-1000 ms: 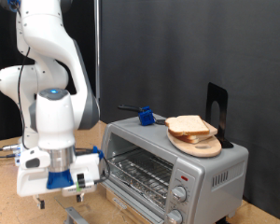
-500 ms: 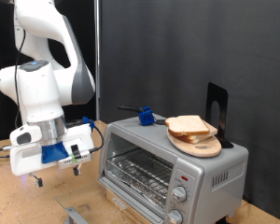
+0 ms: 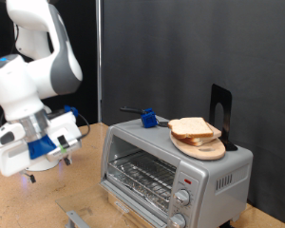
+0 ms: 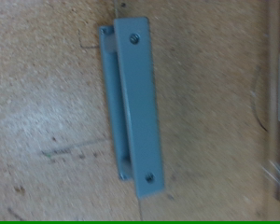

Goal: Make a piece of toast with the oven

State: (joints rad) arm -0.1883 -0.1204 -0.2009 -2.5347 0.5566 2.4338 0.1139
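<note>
The silver oven (image 3: pixel 176 169) stands on the wooden table at the exterior view's right, its wire rack showing through the front. Two slices of pale toast (image 3: pixel 193 127) lie on a round wooden plate (image 3: pixel 204 148) on the oven's top. My gripper (image 3: pixel 30 174) hangs over the table at the exterior view's left, well apart from the oven, holding nothing. Its fingers do not show in the wrist view. The wrist view looks down on a grey-blue bar handle (image 4: pixel 133 107) with two screws; its end also shows at the exterior view's bottom (image 3: pixel 76 219).
A blue-headed tool (image 3: pixel 148 119) with a dark handle lies on the oven's top beside the plate. A black stand (image 3: pixel 219 109) rises behind the plate. A dark curtain forms the backdrop. Cables run along the table at the left.
The arm has swung up and towards the exterior view's left, away from the oven front. The toast and plate have not moved.
</note>
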